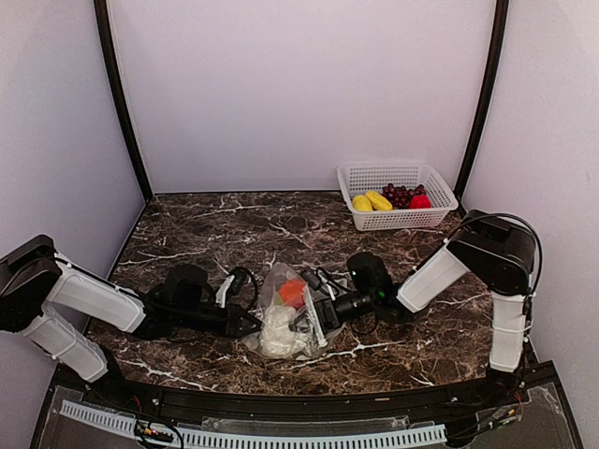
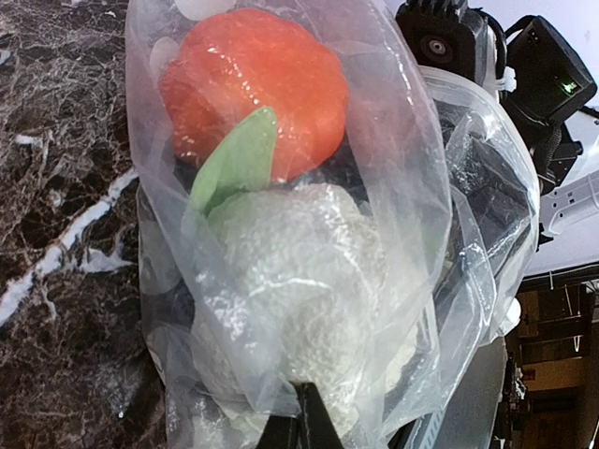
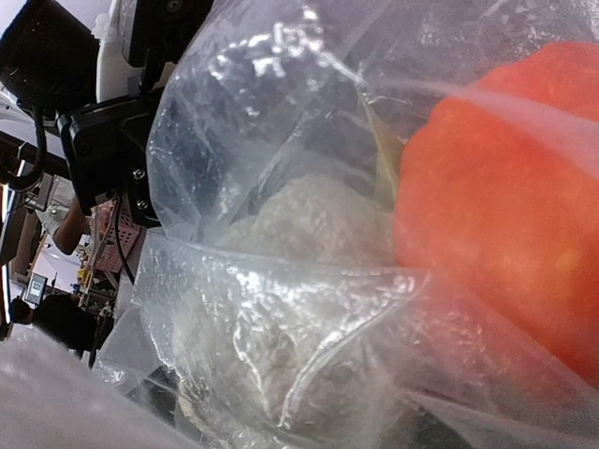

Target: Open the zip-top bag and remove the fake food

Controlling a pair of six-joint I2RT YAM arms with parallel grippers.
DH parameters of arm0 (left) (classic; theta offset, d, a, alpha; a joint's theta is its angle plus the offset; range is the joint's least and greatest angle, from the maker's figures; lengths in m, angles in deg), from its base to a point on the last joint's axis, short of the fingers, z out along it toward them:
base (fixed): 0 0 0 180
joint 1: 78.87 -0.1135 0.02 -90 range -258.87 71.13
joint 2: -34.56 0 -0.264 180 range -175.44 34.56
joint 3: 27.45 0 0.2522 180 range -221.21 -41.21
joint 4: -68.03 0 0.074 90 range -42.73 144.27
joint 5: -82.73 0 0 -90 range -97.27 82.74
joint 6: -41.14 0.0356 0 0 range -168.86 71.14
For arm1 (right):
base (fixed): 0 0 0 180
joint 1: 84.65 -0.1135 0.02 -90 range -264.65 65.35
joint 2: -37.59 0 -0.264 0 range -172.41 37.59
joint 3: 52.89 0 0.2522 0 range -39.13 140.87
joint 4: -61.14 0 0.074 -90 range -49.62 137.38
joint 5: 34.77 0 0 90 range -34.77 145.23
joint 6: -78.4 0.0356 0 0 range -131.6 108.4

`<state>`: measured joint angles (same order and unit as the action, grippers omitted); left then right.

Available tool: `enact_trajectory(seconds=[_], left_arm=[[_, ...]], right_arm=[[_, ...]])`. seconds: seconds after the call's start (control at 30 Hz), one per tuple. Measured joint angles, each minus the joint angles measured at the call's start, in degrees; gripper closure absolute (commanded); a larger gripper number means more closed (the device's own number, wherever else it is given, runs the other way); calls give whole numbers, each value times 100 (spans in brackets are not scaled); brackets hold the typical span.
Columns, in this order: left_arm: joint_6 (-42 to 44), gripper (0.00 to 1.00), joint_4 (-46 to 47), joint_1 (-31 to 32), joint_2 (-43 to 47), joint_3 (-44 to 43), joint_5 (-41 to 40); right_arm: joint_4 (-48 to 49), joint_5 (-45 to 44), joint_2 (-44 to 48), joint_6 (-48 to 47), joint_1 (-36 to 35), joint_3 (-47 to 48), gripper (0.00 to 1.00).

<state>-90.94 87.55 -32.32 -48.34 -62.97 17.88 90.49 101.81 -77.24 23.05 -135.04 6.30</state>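
Observation:
The clear zip-top bag (image 1: 301,323) lies on the dark marble table between both arms. Inside it sit an orange-red piece with a green leaf (image 2: 248,89) and a white cauliflower (image 2: 299,262) of the fake food. My left gripper (image 2: 304,416) is shut, its tips pinching the bag's film at the bag's left edge (image 1: 251,323). My right gripper (image 1: 320,313) is pressed against the bag's right side. In the right wrist view the bag (image 3: 281,281) fills the picture and hides that gripper's fingers; the orange piece (image 3: 505,206) shows through it.
A white lattice basket (image 1: 440,192) stands at the back right, holding yellow pieces (image 1: 372,201), dark grapes (image 1: 400,195) and a red piece (image 1: 420,200). Grey walls close in the table on three sides.

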Motion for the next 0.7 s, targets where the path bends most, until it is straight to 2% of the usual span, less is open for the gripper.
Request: enact_trajectory(seconds=[0.27, 0.43, 0.63, 0.7], left_arm=[[-175, 99, 363, 37, -365, -90, 37], [-234, 99, 494, 42, -516, -146, 50], [-286, 99, 575, 61, -560, -166, 7], [-299, 99, 586, 61, -560, -166, -44]], right_arm=[[149, 181, -133, 234, 96, 83, 24], [109, 223, -131, 216, 120, 83, 21], [-129, 175, -103, -11, 120, 96, 53], [-269, 142, -31, -92, 122, 94, 59]])
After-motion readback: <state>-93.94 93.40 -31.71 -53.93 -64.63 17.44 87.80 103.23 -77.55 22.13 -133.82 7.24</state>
